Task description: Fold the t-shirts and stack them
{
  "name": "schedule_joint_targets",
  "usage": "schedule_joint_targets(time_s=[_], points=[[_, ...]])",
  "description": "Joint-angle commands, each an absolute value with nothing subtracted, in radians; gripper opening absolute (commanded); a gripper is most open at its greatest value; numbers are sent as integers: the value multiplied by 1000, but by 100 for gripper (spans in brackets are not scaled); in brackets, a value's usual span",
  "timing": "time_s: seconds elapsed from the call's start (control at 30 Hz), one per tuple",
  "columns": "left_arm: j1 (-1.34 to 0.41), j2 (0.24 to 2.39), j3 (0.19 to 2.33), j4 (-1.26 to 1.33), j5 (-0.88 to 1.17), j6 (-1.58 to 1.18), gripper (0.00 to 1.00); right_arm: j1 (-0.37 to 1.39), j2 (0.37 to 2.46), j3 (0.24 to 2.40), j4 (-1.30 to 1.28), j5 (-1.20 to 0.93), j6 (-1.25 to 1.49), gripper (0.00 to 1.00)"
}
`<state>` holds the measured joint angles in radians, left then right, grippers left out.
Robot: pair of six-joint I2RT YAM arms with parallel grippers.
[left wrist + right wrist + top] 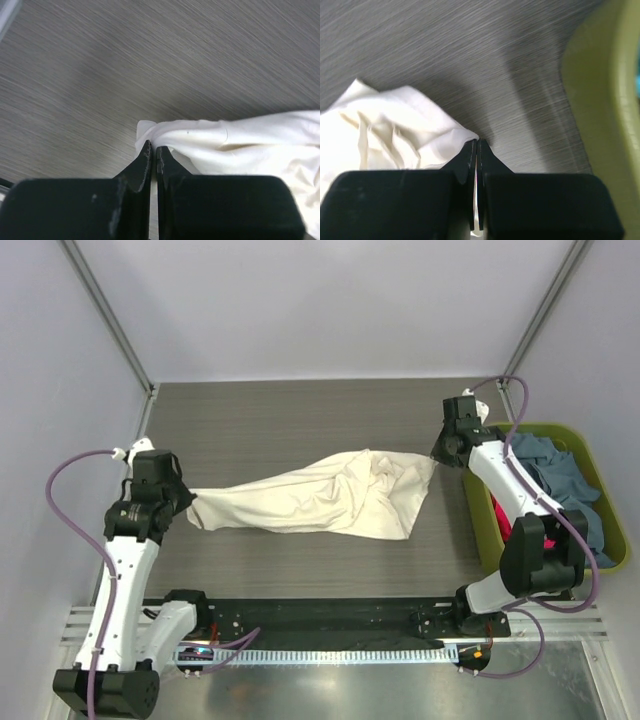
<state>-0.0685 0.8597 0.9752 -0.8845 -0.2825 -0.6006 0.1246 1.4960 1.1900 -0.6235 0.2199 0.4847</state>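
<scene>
**Q:** Where is the cream t-shirt?

**A:** It lies bunched and twisted across the middle of the desk, strung between the two arms. The left jaws are pinched closed on its left end. The right jaws are pinched closed on a corner at its right end, near the green basket.

**Q:** And the other shirts?

**A:** A grey-blue t-shirt and a red t-shirt sit in the basket, not yet folded.

**Q:** Step in hand?

**A:** Probably spreading the cream one flat before any fold.

**Q:** How to do it well?

**A:** Raise both ends together and draw them apart evenly until the twist in the middle opens, then lower the cloth flat. Both grips look like thin pinches at the edge, so the pull should be gentle or the cloth may slip. The right arm should stay off the basket rim.
</scene>
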Motion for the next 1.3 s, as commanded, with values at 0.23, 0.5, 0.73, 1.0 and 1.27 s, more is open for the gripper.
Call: schedule_joint_targets(time_s=[0.23, 0.5, 0.73, 1.0, 1.27], points=[[52, 845, 962, -838, -210, -537, 0, 14, 1382, 982, -387, 65, 605, 1], [86, 1006, 1305, -787, -9, -607, 0, 20, 1599, 1514, -501, -256, 534, 1], [86, 862, 1381, -660, -3, -532, 0, 35, 1121, 1362, -335, -143, 472, 1], [100, 892, 1100, -803, -175, -563, 0, 32, 969, 807, -214, 63, 644, 1], [250, 974, 1025, -789, 37, -558, 0, 29, 1120, 899, -302, 48, 650, 1]])
